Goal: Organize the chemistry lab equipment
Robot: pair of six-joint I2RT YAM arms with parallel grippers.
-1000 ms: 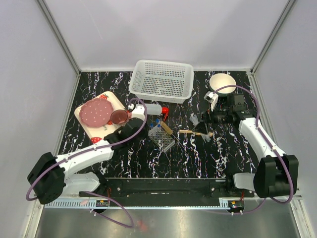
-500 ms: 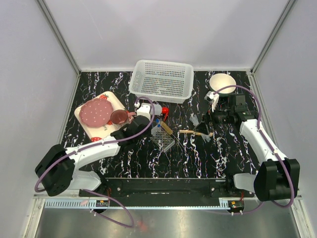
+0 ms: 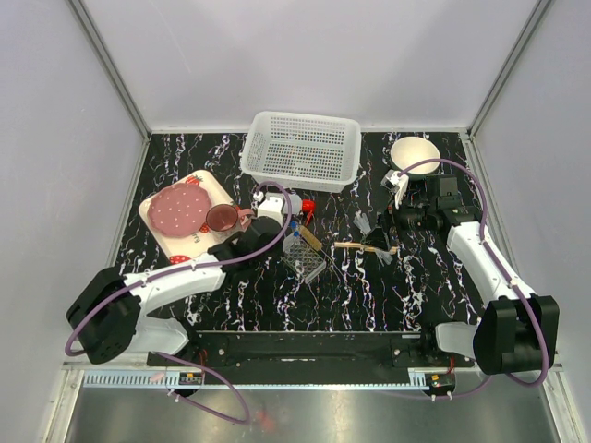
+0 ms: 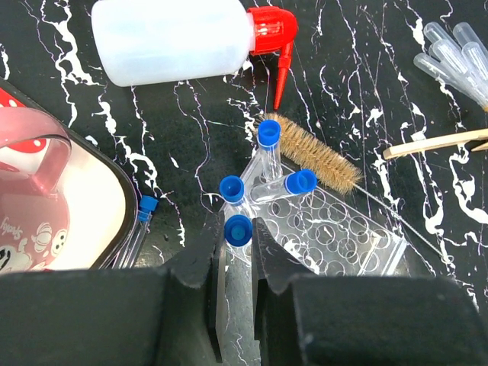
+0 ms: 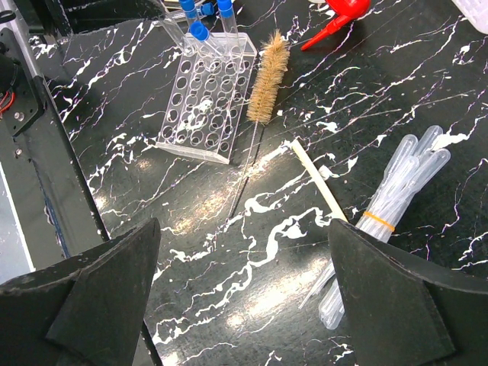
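Three blue-capped test tubes (image 4: 231,188) lean in the corner holes of the clear tube rack (image 4: 343,236). The left gripper (image 4: 235,255) is clenched on a fourth test tube (image 4: 238,229), held just beside that corner with its cap close against a seated one. The right gripper (image 5: 244,252) hangs released above the pipettes (image 5: 389,191) and a wooden stick (image 5: 316,179), grasping nothing.

Hazard: the rack appears light and unsecured. A tube lowered off-centre would likely strike a hole rim or a leaning neighbour and shove or tip the rack. The smooth tube could also slip between the jaws if pressed against an obstruction.
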